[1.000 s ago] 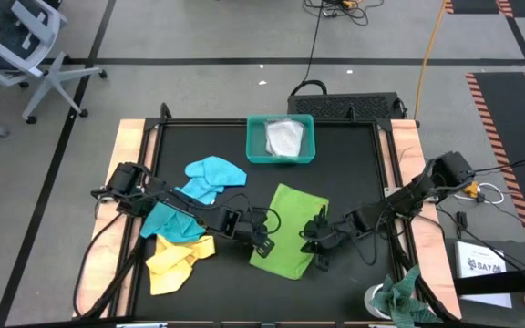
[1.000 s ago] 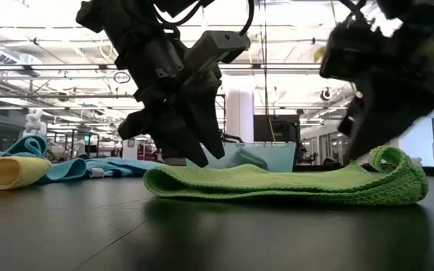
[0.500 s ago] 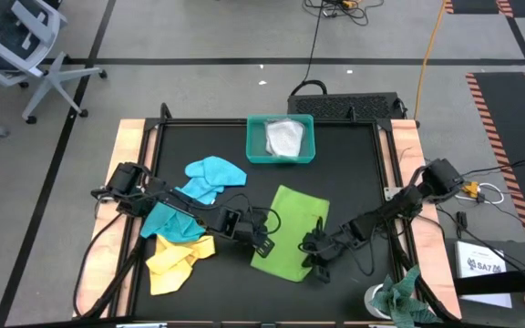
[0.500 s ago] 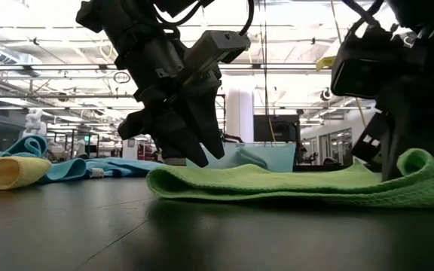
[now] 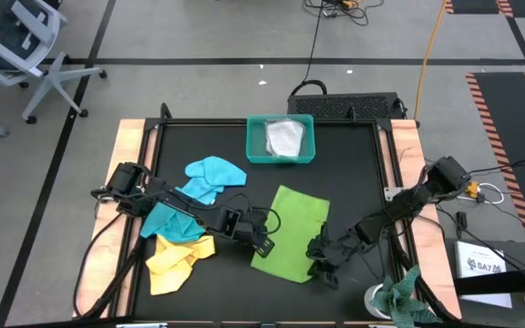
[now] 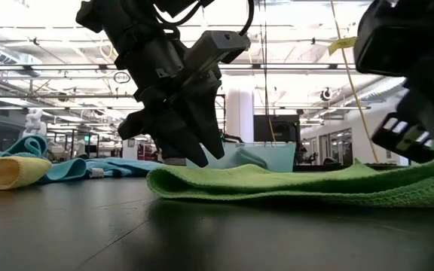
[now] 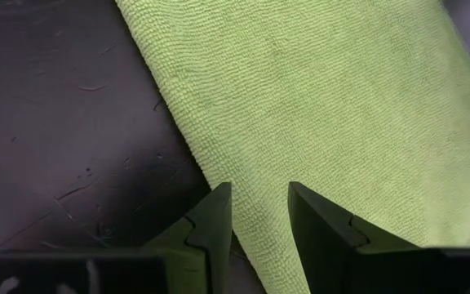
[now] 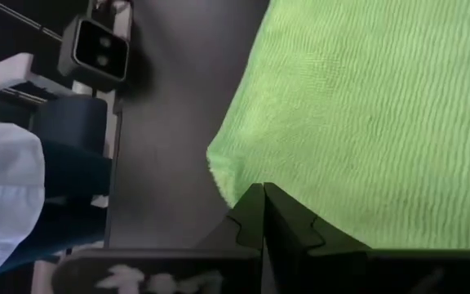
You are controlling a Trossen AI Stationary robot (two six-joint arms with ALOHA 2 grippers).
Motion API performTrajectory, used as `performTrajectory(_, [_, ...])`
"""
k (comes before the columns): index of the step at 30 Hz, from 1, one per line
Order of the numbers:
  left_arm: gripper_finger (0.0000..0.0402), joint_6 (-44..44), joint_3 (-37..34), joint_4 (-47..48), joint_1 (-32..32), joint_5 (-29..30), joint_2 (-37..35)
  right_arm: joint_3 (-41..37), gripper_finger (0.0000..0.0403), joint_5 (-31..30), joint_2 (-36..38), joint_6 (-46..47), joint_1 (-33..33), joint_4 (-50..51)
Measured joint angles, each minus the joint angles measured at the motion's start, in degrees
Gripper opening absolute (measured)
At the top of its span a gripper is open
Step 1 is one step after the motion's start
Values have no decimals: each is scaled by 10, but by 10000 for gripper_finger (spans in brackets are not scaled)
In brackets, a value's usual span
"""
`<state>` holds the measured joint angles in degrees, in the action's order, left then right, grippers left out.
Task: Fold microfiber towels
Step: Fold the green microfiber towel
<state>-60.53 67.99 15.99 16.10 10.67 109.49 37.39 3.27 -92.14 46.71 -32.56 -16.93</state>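
The lime green microfiber towel (image 5: 289, 232) lay spread on the black surface (image 5: 354, 164), directly in front of the rigid teal plastic tray (image 5: 281, 158), which held a pale grey cloth (image 5: 285, 138). The left gripper (image 5: 264, 239) hovered at the towel's left edge, its fingers (image 7: 211, 219) parted and holding nothing, one on each side of the hem and just above the surface. The right gripper (image 5: 321, 265) sat at the towel's front right corner with its fingers (image 8: 261, 214) clenched together. They appeared to be pinching that corner, though from where I stood the fold of cloth hid the actual contact. Seen from table height, the corner rose off the surface beside the gripper.

Further from the tray, on the left of the green towel, a turquoise towel (image 5: 213, 176), a light blue towel (image 5: 166, 221) and a yellow towel (image 5: 176, 260) lay crumpled in a loose heap. A mottled dark green-and-white rag (image 5: 402, 296) sat beyond the surface's front right corner.

The fold looked barely begun. To do it well, I judged the left fingers should close on their own edge before the right one travelled. Otherwise the towel would drag across the surface rather than double over. Both corners ought then to lift together and be carried across level, so the edges met squarely.
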Motion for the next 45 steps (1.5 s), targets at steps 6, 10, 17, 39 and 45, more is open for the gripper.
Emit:
performTrajectory(6, [122,0,0,0,0,0,0,0,0,-3,0,12,-11,26])
performTrajectory(10, [122,0,0,0,0,0,0,0,0,-13,0,21,-10,21])
performTrajectory(17, [122,0,0,0,0,0,0,0,0,-19,0,22,-10,-27])
performTrajectory(39, [122,4,0,0,0,0,0,0,0,-64,33,6,19,65])
performTrajectory(45, [122,3,0,0,0,0,0,0,0,-69,33,9,65,128])
